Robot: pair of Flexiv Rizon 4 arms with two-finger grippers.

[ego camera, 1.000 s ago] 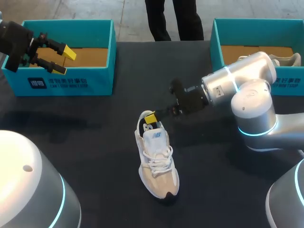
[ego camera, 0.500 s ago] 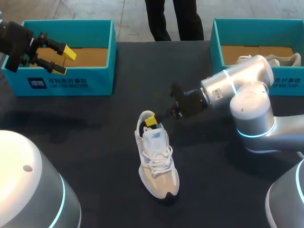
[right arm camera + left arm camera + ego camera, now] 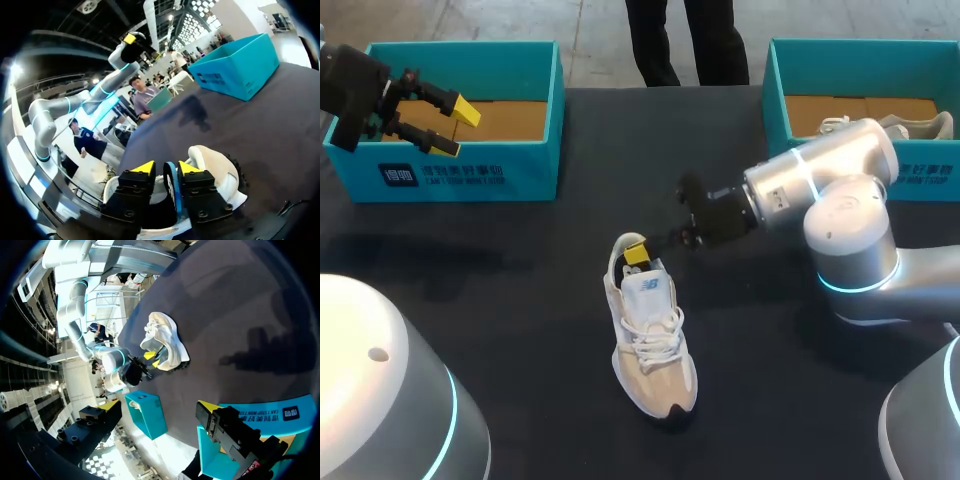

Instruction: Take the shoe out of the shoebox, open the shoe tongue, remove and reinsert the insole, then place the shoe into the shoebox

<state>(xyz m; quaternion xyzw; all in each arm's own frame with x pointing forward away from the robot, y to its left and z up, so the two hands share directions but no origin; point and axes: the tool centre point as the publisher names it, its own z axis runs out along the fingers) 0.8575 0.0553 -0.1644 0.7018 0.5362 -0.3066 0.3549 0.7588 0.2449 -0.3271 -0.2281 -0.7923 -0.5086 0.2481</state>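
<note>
Yellow-tipped right gripper (image 3: 166, 169) angled into the shoe (image 3: 655, 350) straddles its blue insole (image 3: 171, 192); left gripper (image 3: 455, 128) hangs open.

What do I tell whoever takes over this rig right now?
Left claw: open, empty, over the left shoebox.
Right claw: slightly open around a thin blue piece at the opening of the shoe; tongue or insole, cannot tell.
Done: shoe is out, standing on the table.
Left: insole out and back in, then shoe into the shoebox.
</note>
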